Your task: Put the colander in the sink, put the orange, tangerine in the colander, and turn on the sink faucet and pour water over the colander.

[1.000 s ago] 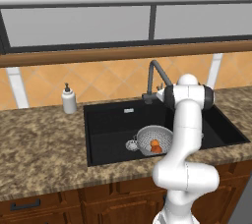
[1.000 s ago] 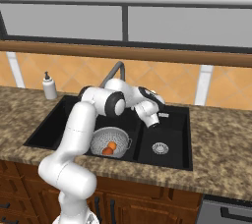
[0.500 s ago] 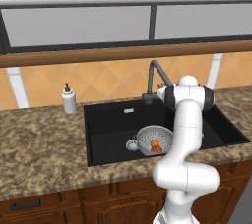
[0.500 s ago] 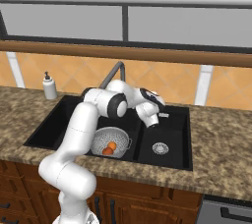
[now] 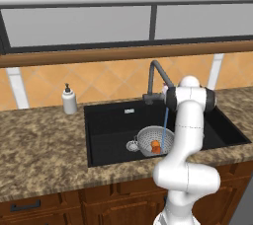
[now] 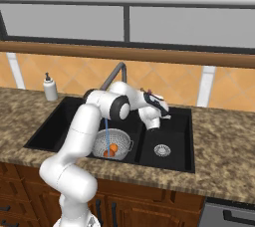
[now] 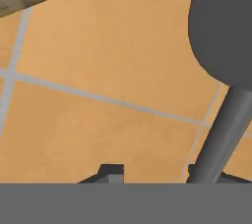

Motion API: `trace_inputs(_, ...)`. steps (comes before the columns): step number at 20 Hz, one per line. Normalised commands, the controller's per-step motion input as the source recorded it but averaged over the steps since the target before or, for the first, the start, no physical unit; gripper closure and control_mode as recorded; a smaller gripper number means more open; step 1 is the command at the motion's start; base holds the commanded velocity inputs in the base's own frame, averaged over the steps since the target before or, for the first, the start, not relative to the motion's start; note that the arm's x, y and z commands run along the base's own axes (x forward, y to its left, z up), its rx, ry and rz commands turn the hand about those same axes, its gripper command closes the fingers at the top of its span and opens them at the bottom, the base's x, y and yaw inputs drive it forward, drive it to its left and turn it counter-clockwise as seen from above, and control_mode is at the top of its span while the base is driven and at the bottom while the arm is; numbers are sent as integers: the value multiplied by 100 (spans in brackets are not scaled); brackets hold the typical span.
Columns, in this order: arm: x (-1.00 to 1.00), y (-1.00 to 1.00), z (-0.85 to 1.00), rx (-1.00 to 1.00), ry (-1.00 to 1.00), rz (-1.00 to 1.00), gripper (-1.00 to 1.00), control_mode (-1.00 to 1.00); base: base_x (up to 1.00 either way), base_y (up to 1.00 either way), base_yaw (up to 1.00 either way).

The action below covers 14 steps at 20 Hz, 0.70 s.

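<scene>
A thin stream of water [image 5: 164, 130] is now running where none was falling before, pouring from the faucet [image 5: 157, 73] into the colander [image 5: 153, 141] sitting in the sink [image 5: 111, 125], the spread end effector [image 7: 162, 171] flanking the lever, which should be left alone.

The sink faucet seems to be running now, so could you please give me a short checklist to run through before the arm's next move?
1. Colander sits in the sink, in its larger basin: ok.
2. Fruit in the colander: orange-coloured fruit lies inside, but whether there are two pieces: cannot tell.
3. Water flows from the sink faucet: ok.
4. Stream lands inside the colander: ok.
5. Gripper is free of the faucet's lever: cannot tell; in the hand view the lever runs down beside one fingertip.
6. Gripper's jaws open or shut: open.
</scene>
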Motion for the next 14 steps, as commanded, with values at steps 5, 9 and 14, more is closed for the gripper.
trace_inputs(5, -58, -66, 69, 34, -38, 0, 100, -100, 0, 0, 0)
trace_inputs(9, -94, -59, 93, 32, -51, 1, 100, -100, 0, 0, 0)
trace_inputs(14, -100, -45, 66, 22, -57, 3, 100, -100, 0, 0, 0)
